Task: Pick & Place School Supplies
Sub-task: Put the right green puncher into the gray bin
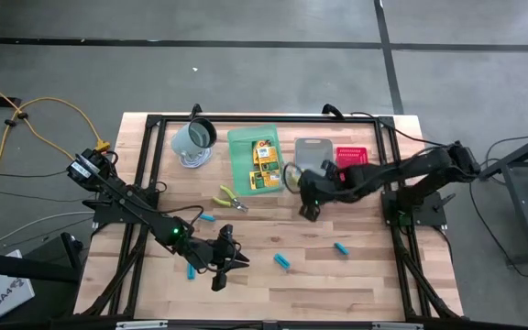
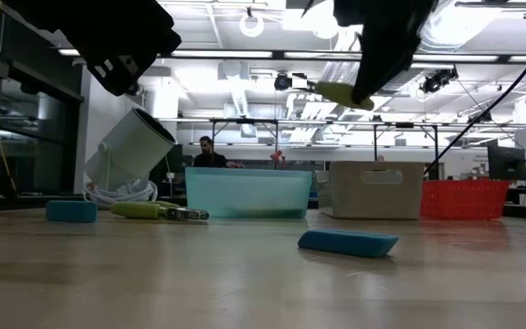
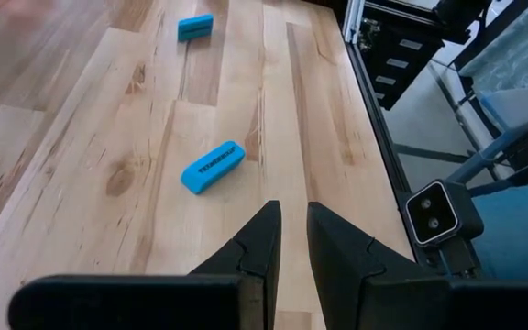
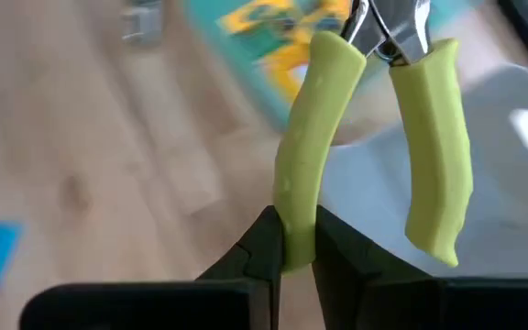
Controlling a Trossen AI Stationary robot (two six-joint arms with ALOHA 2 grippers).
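The widest free wood of the table (image 1: pixel 356 293) is along the lower edge of the high view and in the lower right. In the middle band, small blue pieces (image 1: pixel 283 261) lie scattered, with passable gaps between them. The upper part is crowded: the tilted mug (image 1: pixel 193 137) at upper left, then the green tray (image 1: pixel 243 147), the grey tray (image 1: pixel 312 148) and the red tray (image 1: pixel 351 154) side by side. Pliers (image 1: pixel 229 199) lie just below the green tray. The right arm stretches across from the right, and the left gripper (image 1: pixel 228 259) occupies the lower left.
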